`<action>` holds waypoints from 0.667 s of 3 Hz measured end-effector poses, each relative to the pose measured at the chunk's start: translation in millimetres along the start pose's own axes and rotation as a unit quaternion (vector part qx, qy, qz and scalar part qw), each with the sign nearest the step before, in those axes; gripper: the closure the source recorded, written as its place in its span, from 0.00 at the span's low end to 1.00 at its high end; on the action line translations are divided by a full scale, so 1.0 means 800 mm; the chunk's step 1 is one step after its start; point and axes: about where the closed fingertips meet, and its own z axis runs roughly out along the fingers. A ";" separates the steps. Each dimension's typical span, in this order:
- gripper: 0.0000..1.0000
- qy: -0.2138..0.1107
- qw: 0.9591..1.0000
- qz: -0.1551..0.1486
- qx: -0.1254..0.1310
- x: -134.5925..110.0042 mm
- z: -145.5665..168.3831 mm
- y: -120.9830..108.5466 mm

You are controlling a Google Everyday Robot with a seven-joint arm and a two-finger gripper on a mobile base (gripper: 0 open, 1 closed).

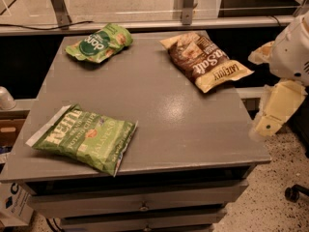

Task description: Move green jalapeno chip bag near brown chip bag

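Jalapeno bag [84, 138] lies flat at lower left of frame, near front edge of grey surface [174, 115]. Brown bag [205, 61] is upper right, well apart. Small green bag [99, 42] upper left. Claw [277, 109] at right edge of frame, off the surface; spread wide.

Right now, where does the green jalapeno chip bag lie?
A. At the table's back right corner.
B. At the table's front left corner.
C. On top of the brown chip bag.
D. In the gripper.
B: the green jalapeno chip bag lies flat at the front left of the table, the brown chip bag is at the back right, and the gripper hangs beside the right edge.
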 end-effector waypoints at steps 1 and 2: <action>0.00 -0.063 0.997 0.013 -0.044 -0.011 0.018 0.016; 0.00 -0.132 0.987 0.028 -0.082 -0.035 0.029 0.042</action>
